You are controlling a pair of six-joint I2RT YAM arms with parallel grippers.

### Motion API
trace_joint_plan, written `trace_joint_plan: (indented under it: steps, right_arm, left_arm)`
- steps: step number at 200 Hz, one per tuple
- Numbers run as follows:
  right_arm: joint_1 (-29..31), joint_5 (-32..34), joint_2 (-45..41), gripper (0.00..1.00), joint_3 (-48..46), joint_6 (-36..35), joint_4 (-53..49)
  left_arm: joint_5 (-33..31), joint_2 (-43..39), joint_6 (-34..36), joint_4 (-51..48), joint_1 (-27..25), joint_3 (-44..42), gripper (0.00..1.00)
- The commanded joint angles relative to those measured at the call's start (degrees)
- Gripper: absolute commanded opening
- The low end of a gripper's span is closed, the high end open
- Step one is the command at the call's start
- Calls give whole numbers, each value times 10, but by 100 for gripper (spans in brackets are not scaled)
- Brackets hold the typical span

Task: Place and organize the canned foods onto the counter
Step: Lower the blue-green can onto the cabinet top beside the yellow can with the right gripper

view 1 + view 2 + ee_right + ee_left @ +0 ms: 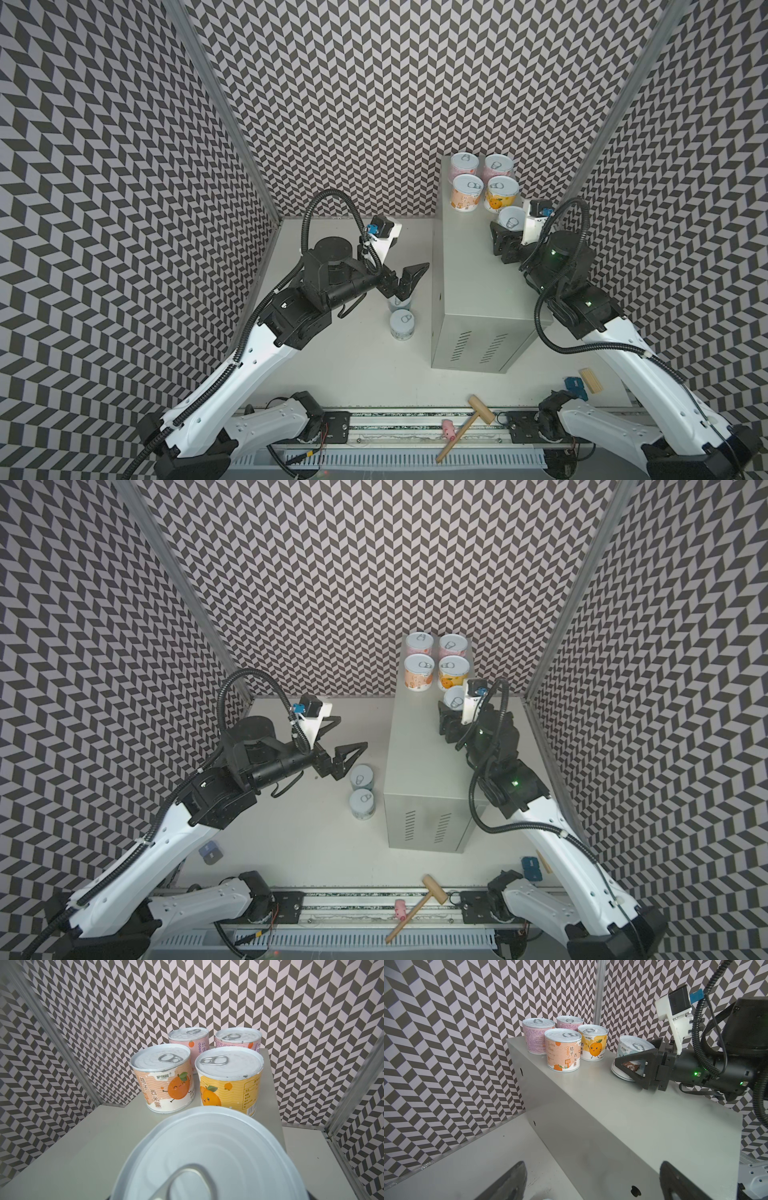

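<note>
The counter [478,291] is a tall grey cabinet on the right. At its far end stand several cans: two pink ones [463,165] [497,168], an orange-pink one [468,191] and a yellow one [500,193]. Just in front of the yellow can, my right gripper [509,224] is shut on a light blue-white can [627,1053], which is tilted at the counter top. Its lid [207,1157] fills the lower middle of the right wrist view. My left gripper [415,280] hangs open and empty over two blue-white cans [361,776] [362,804] on the white tabletop beside the counter.
A wooden mallet [465,424] and a small pink toy [449,430] lie on the front rail. A wooden block [591,380] and a blue piece [575,384] sit near the right arm's base. Patterned walls close in the back and both sides.
</note>
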Motion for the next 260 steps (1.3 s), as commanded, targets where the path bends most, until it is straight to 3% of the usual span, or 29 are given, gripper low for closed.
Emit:
trace_joint_plan:
  steps: [1,41,104,159,208,260]
  right_arm:
    - [-5,-5,-1,77,-14,-22,25]
    - [-6,-7,-37,91,-38,-22,12]
    - [-6,-12,-93,94,-83,-19,-2]
    - [-6,-14,-81,85,-83,-36,25]
    - [-6,-24,-61,77,-70,-46,43]
    - [-6,-32,-46,74,-73,-49,66]
  left_arm:
    - [17,7,-7,15,3,6,100]
    - [29,19,-11,18,4,10,100]
    - [29,22,-7,17,3,3,100]
    - [46,24,-6,17,3,5,100]
    - [136,33,4,11,-3,27,100]
    - [129,63,11,2,-25,52,100]
